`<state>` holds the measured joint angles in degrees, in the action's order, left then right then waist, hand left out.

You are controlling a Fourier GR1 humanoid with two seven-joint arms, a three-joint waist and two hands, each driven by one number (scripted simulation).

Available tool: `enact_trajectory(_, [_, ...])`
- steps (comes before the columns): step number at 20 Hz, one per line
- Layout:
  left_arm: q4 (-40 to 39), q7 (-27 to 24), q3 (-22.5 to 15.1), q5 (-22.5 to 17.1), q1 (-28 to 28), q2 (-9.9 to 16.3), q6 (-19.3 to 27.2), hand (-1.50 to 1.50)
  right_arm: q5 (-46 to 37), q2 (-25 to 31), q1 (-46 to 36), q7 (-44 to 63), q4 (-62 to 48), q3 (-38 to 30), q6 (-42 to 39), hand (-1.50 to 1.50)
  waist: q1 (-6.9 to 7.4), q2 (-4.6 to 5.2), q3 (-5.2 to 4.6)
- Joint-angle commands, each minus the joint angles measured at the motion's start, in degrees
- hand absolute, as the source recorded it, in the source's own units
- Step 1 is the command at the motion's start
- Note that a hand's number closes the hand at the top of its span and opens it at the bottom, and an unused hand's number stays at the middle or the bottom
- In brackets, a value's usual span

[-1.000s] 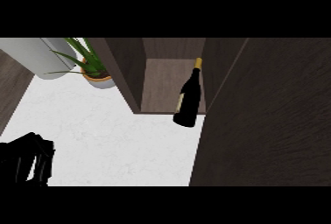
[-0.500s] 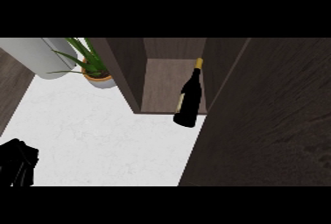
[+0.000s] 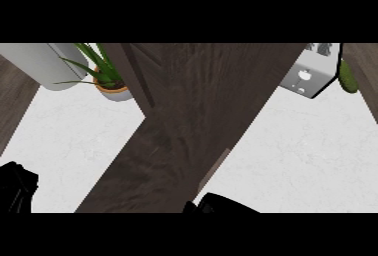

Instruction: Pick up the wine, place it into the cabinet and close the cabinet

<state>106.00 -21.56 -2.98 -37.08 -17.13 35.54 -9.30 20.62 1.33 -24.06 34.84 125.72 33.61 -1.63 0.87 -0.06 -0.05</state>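
The dark wood cabinet (image 3: 199, 85) fills the middle of the head view. Its door (image 3: 159, 165) runs slanting from the top centre down to the lower edge and covers the inside. The wine bottle is hidden behind that door. At the lower left edge my left hand (image 3: 16, 192) rests over the white counter with relaxed fingers and holds nothing. Only a small black part of my right hand (image 3: 221, 205) shows at the bottom centre, just under the door's lower edge; I cannot tell if it touches the door.
A potted green plant (image 3: 109, 82) stands left of the cabinet, beside a pale grey rounded object (image 3: 44, 65). On the white counter (image 3: 295, 150) to the upper right stand a white appliance (image 3: 310, 80) and a green oblong vegetable (image 3: 348, 77).
The cabinet door has swung across the opening, so the wine bottle that stood in view inside is now covered. My right hand has come into view at the bottom centre.
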Motion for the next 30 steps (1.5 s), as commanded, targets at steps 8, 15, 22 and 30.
enact_trajectory(8, [-1.4,3.9,1.8,1.0,3.6,-3.6,-1.7,1.5,9.6,-1.3,-23.0,-6.3,-20.8,-4.9,12.2,1.5,-0.07,0.13,0.02])
enact_trajectory(15, [3.5,4.0,4.1,3.1,-2.6,-4.9,-3.6,1.5,11.6,-1.3,-23.2,-12.8,-28.7,-4.8,14.3,1.5,0.04,0.02,0.05])
enact_trajectory(22, [-0.6,7.2,5.4,2.2,3.3,-5.1,-5.4,1.5,13.2,-1.3,-25.2,-17.3,-42.1,-9.5,8.9,1.5,-0.13,0.18,0.04])
enact_trajectory(30, [0.1,5.8,6.7,4.2,1.8,-6.7,-6.6,1.5,11.5,-1.2,-26.5,-22.5,-53.2,-17.3,3.9,1.5,0.22,0.32,0.04])
